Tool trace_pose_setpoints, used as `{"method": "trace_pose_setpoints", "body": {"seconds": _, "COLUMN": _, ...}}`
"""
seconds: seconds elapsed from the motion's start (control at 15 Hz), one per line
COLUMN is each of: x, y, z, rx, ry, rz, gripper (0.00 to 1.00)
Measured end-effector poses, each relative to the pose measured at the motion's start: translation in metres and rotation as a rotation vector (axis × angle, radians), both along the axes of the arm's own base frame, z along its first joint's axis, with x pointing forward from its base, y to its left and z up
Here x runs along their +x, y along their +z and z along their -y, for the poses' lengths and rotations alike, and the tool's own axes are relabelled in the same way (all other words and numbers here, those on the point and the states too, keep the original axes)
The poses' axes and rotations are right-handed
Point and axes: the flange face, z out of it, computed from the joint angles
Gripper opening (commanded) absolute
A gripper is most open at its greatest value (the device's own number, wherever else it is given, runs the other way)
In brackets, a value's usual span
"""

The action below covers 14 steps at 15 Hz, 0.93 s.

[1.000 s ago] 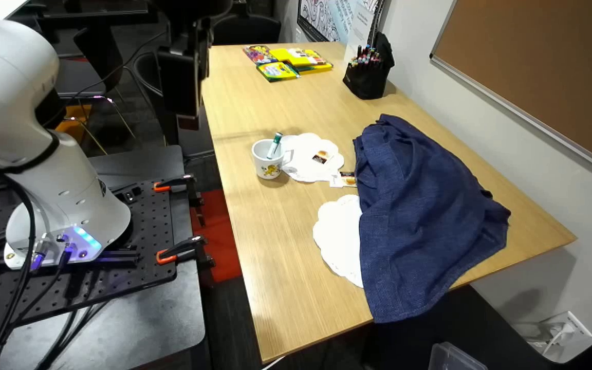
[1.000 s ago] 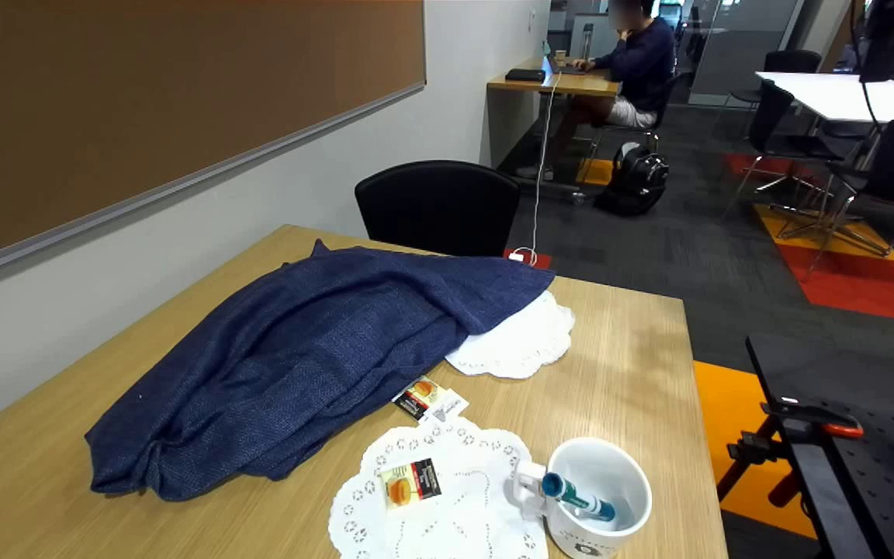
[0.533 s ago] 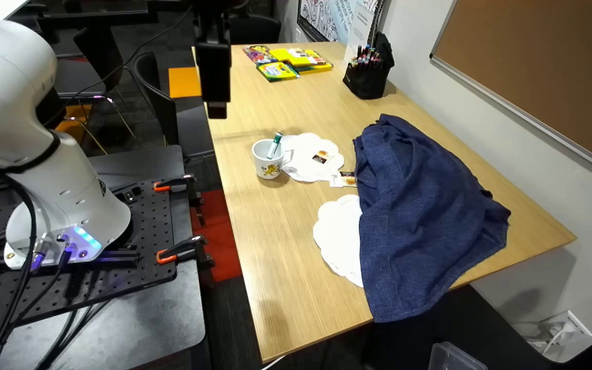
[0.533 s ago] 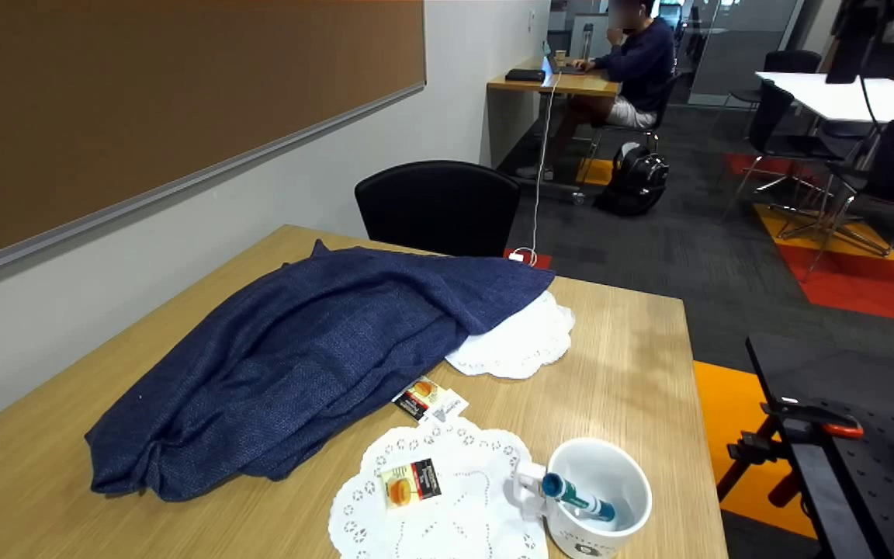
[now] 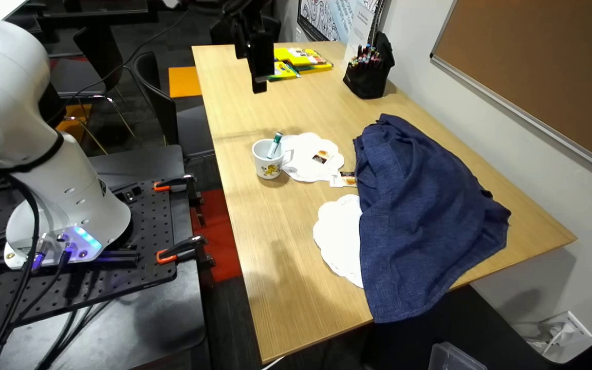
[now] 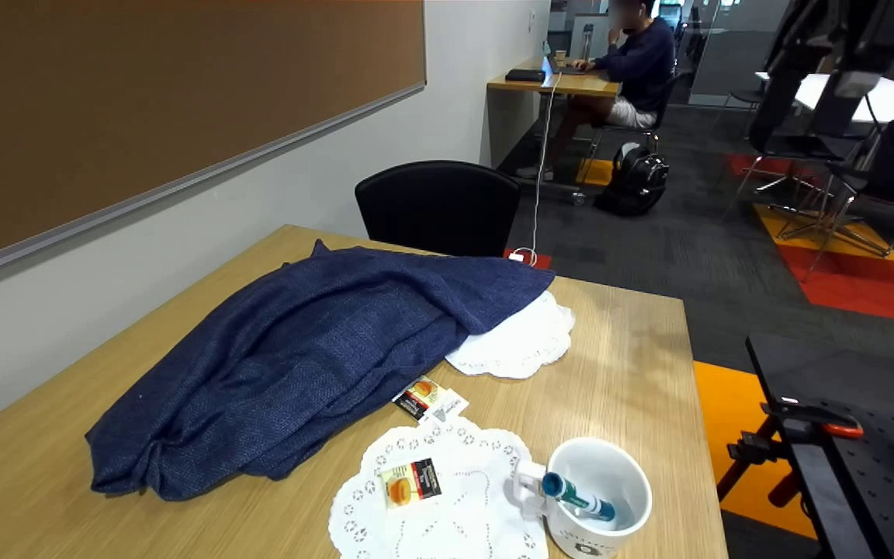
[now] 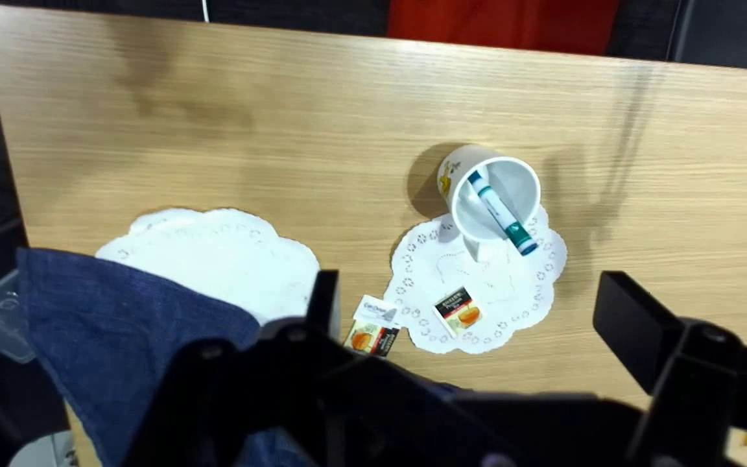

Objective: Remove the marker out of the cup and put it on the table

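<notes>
The cup is a white mug (image 5: 268,169) with a yellow print, upright on the light wood table (image 5: 275,221). It also shows in an exterior view (image 6: 583,536) and in the wrist view (image 7: 471,162). The marker (image 5: 275,145), white with a green end, leans inside the cup and sticks out over the rim on the handle side. It shows in an exterior view (image 6: 577,497) and in the wrist view (image 7: 502,212). My gripper (image 5: 259,85) is high above the table. In the wrist view its fingers (image 7: 467,292) stand wide apart with nothing between them. The cup lies ahead of the fingers.
A white doily (image 7: 484,292) with a tea packet (image 7: 458,311) lies beside the cup, under its handle. A second doily (image 5: 337,236) is partly under a dark blue cloth (image 5: 429,221). A black marker holder (image 5: 365,82) and yellow boxes (image 5: 301,56) stand at the far end.
In an exterior view my gripper has moved right and up in the picture, from beside the table edge to over the table. The cup and marker have not moved.
</notes>
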Motion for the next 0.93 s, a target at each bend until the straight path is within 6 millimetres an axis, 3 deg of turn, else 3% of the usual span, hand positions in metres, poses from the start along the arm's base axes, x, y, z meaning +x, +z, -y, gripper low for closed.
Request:
{"method": "trace_pose_setpoints", "body": {"seconds": 0.6, "x": 0.026, "y": -0.058, "z": -0.073, "rx": -0.057, "ry": 0.048, "rz": 0.171, "gripper": 1.00}}
{"method": "trace_pose_setpoints", "body": {"seconds": 0.93, "x": 0.026, "y": -0.101, "z": -0.111, "rx": -0.091, "ry": 0.132, "rz": 0.141, "gripper": 1.00}}
